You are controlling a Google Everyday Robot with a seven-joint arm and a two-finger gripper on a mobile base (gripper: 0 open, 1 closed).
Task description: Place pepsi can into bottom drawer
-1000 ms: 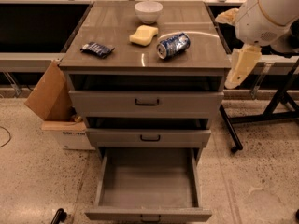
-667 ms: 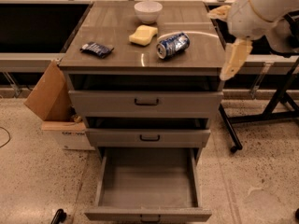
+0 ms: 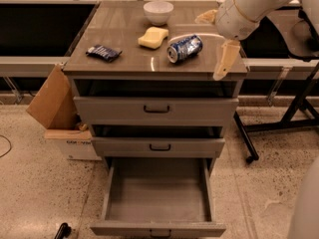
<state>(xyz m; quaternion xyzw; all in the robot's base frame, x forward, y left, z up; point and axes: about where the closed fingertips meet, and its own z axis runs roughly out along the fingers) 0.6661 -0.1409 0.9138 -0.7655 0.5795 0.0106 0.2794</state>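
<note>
The pepsi can point(image 3: 184, 48) is blue with silver ends and lies on its side on the cabinet top point(image 3: 129, 59), right of centre. The bottom drawer point(image 3: 158, 194) is pulled out, and its grey floor is bare. My gripper point(image 3: 208, 47) hangs over the right edge of the cabinet top, just right of the can and not touching it. It is open and empty. One cream finger point(image 3: 225, 59) points down past the top's front right corner, and the other point(image 3: 206, 17) sits behind the can.
On the top are a white bowl point(image 3: 158, 11), a yellow sponge point(image 3: 153, 37) and a dark-blue snack packet point(image 3: 103, 52). The two upper drawers point(image 3: 156, 109) stand slightly ajar. A cardboard box point(image 3: 60, 114) leans at the left. A black stand leg point(image 3: 294, 114) is at the right.
My gripper has moved left, from beside the cabinet's right edge to over its top, closer to the can. The can and drawers have not moved.
</note>
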